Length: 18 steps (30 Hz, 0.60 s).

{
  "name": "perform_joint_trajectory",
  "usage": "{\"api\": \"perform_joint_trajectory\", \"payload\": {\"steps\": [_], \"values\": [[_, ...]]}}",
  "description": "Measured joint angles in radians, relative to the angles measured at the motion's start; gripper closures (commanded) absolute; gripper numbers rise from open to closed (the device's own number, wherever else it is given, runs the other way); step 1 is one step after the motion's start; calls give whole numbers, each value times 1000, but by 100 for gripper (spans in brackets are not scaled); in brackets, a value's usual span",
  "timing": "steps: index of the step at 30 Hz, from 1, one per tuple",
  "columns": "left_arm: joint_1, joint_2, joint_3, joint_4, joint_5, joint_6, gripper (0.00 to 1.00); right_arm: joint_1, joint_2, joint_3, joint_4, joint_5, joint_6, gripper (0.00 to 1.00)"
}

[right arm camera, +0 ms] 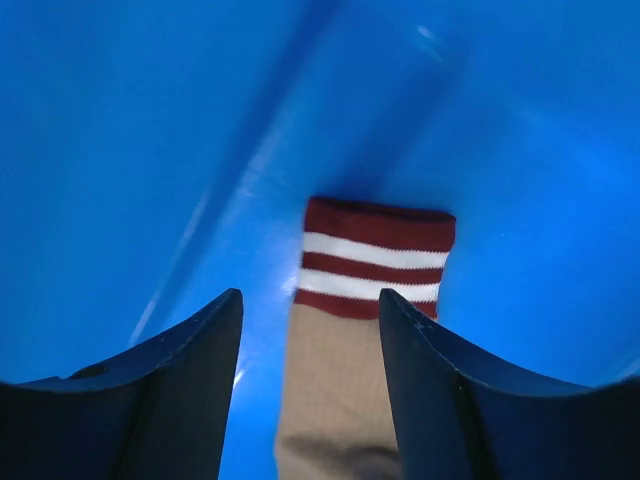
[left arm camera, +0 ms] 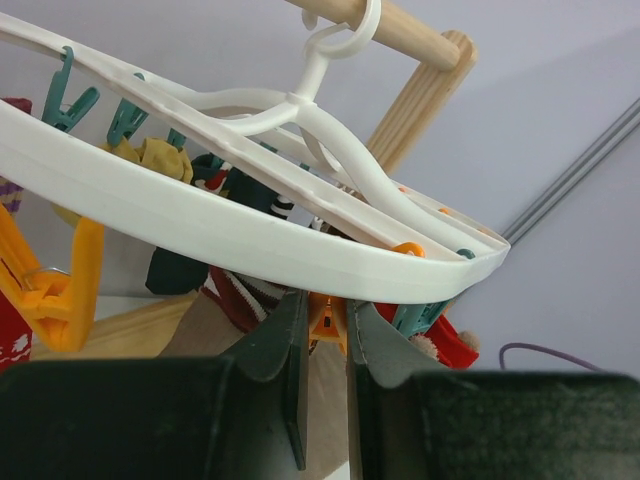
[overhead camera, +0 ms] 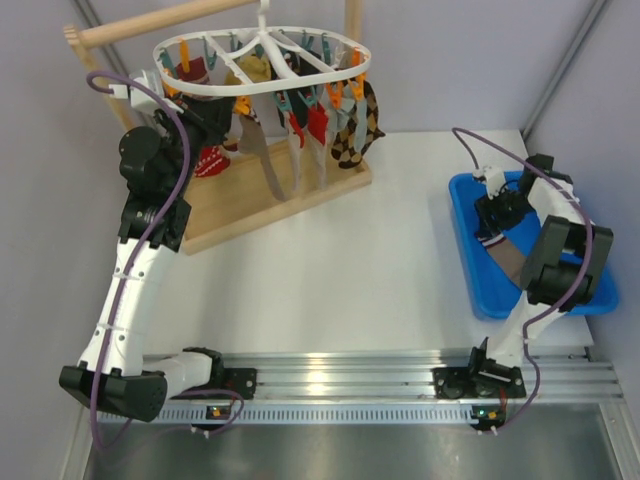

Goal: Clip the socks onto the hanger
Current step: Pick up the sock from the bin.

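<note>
Upper left of the top view: a white plastic oval hanger (overhead camera: 250, 92), hung by its centre hook on a light wooden rod (overhead camera: 150, 25). Under the ring, a row of patterned and plain socks (overhead camera: 300, 125), clipped and hanging down towards the wooden base (overhead camera: 260, 195).

At the left end of the ring, the left gripper (overhead camera: 208, 112), raised just below the rim. In the left wrist view, seen from beneath the hanger rim (left arm camera: 200, 215): fingers nearly together at bottom centre, closed on a small orange peg (left arm camera: 325, 322) held between the tips. Teal pegs (left arm camera: 65, 95) at the upper left of that view. At the lower left edge, red fabric with small white marks (left arm camera: 10, 340), too blurred to read.

Right side of the top view: a blue plastic tray (overhead camera: 470, 200) on the white table (overhead camera: 350, 260), with the right gripper (overhead camera: 497, 215) lowered into it. In the right wrist view, fingers spread apart, nothing gripped. Between them, on the tray floor (right arm camera: 150, 150), a beige sock with a dark red and white striped cuff (right arm camera: 370, 300), cuff pointing to the upper part of the frame. Cannot tell whether the fingers touch the fabric.
</note>
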State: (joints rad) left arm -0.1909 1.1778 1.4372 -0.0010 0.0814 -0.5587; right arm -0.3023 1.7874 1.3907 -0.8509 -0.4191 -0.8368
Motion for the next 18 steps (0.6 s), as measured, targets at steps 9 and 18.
{"api": "perform_joint_trajectory", "payload": {"steps": [9,18], "values": [[0,0,0,0,-1,11,100,-2,154,-2,60,147,-45,46],[0,0,0,0,-4,12,100,-4,187,23,84,168,-63,88]]}}
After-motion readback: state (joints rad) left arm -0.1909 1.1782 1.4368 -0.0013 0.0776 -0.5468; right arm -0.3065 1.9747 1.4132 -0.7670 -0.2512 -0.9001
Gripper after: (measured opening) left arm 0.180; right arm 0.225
